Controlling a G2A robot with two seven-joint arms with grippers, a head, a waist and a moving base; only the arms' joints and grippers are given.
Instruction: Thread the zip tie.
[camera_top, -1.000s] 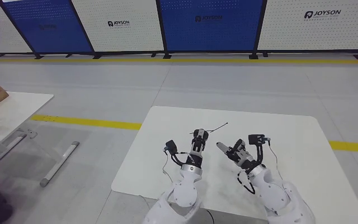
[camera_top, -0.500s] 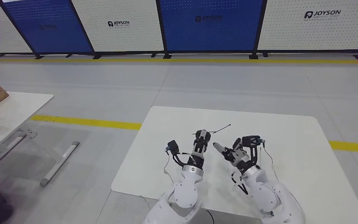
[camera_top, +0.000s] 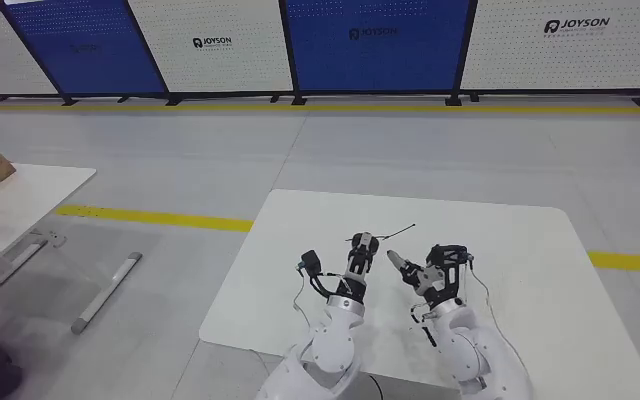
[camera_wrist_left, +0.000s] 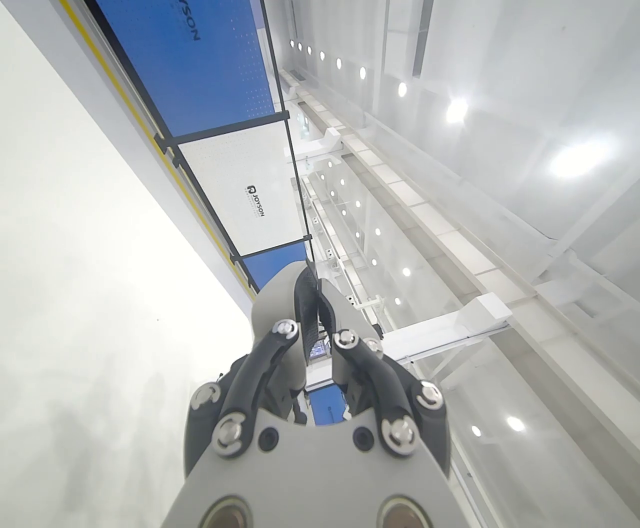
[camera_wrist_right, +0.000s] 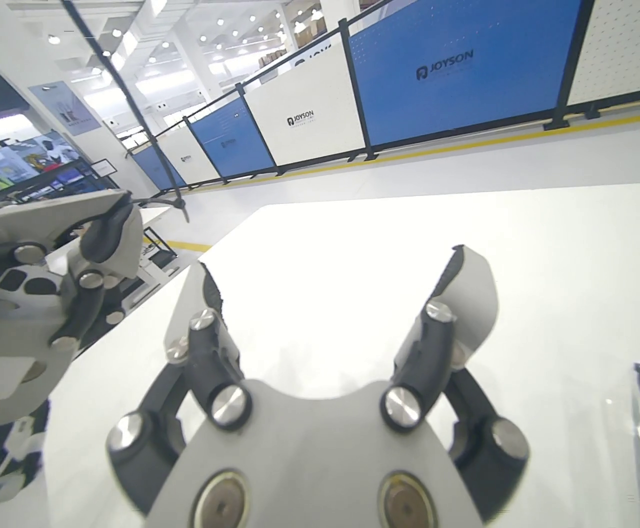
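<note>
A thin black zip tie (camera_top: 388, 234) sticks out to the right from my left gripper (camera_top: 362, 242), which is shut on one end of it above the middle of the white table (camera_top: 500, 230). In the right wrist view the zip tie (camera_wrist_right: 131, 107) arcs upward from the left gripper (camera_wrist_right: 117, 207), and a short dark stub points down near the grip. My right gripper (camera_top: 403, 268) sits just right of the left one, a little below the tie. It is open (camera_wrist_right: 330, 257), nothing between its fingers. In the left wrist view the left gripper (camera_wrist_left: 312, 280) has its pads pressed together.
Bare white tabletop (camera_wrist_right: 380, 240) lies under and beyond the right gripper. A second table (camera_top: 35, 195) and a metal frame (camera_top: 100, 295) stand off to the left on the floor. Blue and white panels (camera_top: 375, 40) fence the back.
The right arm has swung left, bringing its gripper closer to the left one. The left gripper has shifted slightly right, still holding the tie.
</note>
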